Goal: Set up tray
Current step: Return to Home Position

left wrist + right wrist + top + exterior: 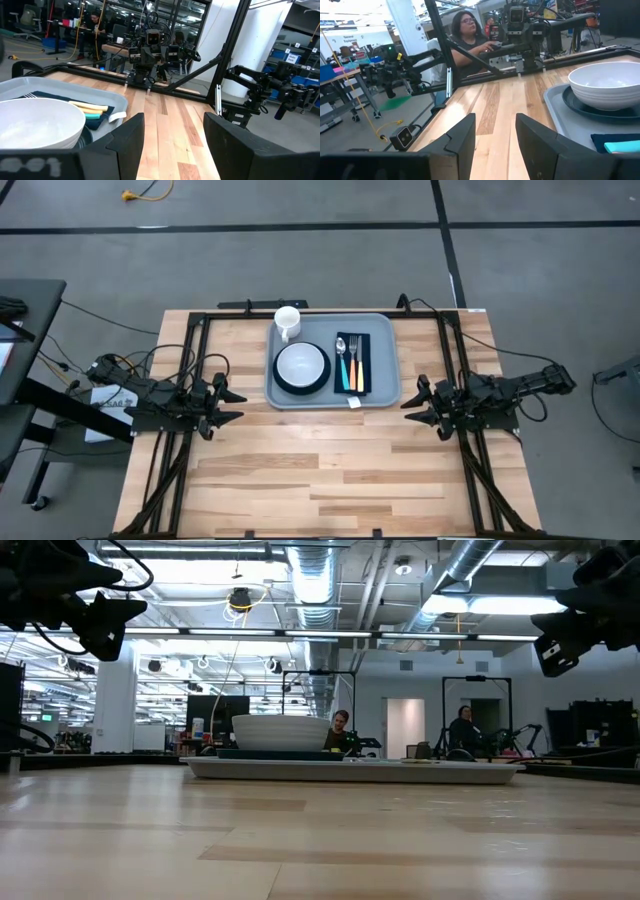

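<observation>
The grey-blue tray (385, 395) lies flat at the table's far middle. On it sit a white bowl (301, 363) on a dark teal plate (298, 387), a white mug (288, 321) at its far left corner, and a dark napkin (366, 363) carrying an orange-handled, a yellow-handled and a teal-handled utensil (347, 370). A small white tag (355, 402) lies on the near rim. My left gripper (234, 405) hovers open left of the tray. My right gripper (410, 399) hovers open at the tray's right near corner. Neither touches anything.
Black frame rails (175, 470) run along the table's left, right and far edges. Bare wood (330, 480) stretches across the near half of the table. People sit in the room beyond the table (465, 35).
</observation>
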